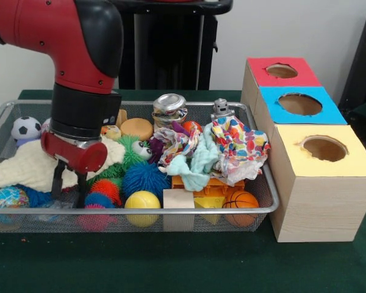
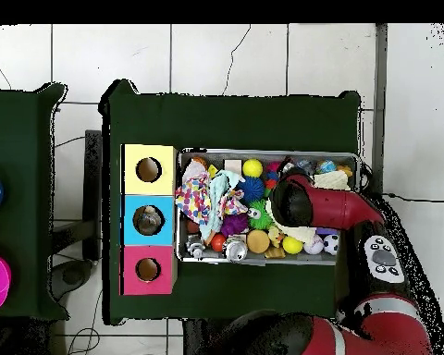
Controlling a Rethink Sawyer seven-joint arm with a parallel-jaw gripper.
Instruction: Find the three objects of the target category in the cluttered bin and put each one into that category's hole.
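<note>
— Where are the bottles?
— None shows; the wire-mesh bin (image 1: pixel 256 210) brims with spiky rubber balls, a crumpled patterned cloth (image 1: pixel 238 146), a dented metal can (image 1: pixel 169 108).
— The end effector (image 1: pixel 69 183)?
— Two dark fingers (image 1: pixel 57 180) fully parted, holding nothing, down beside a fuzzy cream cloth (image 1: pixel 24 168).
— The hole?
— Round, red-faced (image 1: pixel 282 71), farthest along the pale wooden box; green-clothed bench (image 1: pixel 171 262), tiled floor (image 2: pixel 226 55).

End effector (image 1: pixel 69 184) lowered into cluttered bin (image 1: pixel 171 211).

Robotics lab: pedestal-mounted arm (image 1: pixel 79 67), green-clothed table (image 1: pixel 171 262), white tiled floor (image 2: pixel 226 55).
</note>
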